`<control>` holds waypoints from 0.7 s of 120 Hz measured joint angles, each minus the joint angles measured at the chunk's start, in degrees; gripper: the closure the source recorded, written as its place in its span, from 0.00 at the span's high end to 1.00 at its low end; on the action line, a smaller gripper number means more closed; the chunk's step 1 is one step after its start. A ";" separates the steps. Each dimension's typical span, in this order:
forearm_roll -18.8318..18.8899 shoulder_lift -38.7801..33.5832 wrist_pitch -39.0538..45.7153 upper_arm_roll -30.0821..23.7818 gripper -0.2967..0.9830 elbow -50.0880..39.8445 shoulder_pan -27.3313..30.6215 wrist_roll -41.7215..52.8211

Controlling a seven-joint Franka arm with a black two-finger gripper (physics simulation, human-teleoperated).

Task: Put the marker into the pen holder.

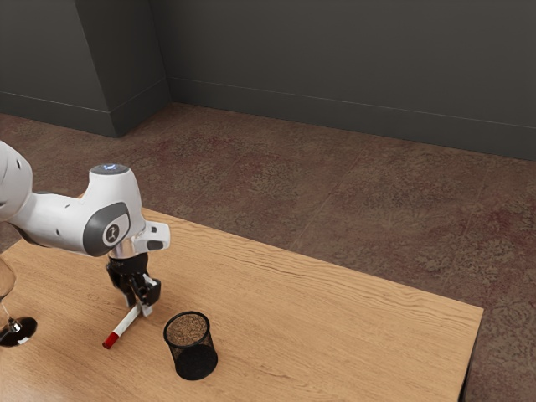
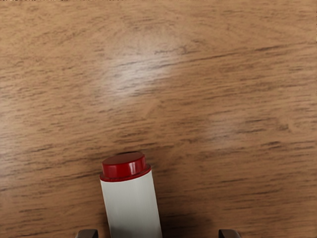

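In the exterior view my gripper points down at the end of the marker, low over the table. The marker is white with a red end, which faces away from the gripper. In the wrist view the marker lies between the two fingertips of the gripper; bare wood separates it from each, so the gripper is open. The rest of the marker's length is cut off there. The pen holder, a black mesh cup, stands upright just toward the exterior view's right of the gripper.
A glass-like object with a dark round base stands at the exterior view's left edge. The wooden table extends well past the pen holder toward the exterior view's right, where its edge and corner show.
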 joint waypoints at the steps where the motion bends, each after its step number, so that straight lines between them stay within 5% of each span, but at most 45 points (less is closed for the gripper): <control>1: 0.00 0.00 0.01 0.00 0.44 0.00 0.00 0.03; 84: 0.15 0.06 1.64 -0.17 0.26 -0.45 -0.14 1.41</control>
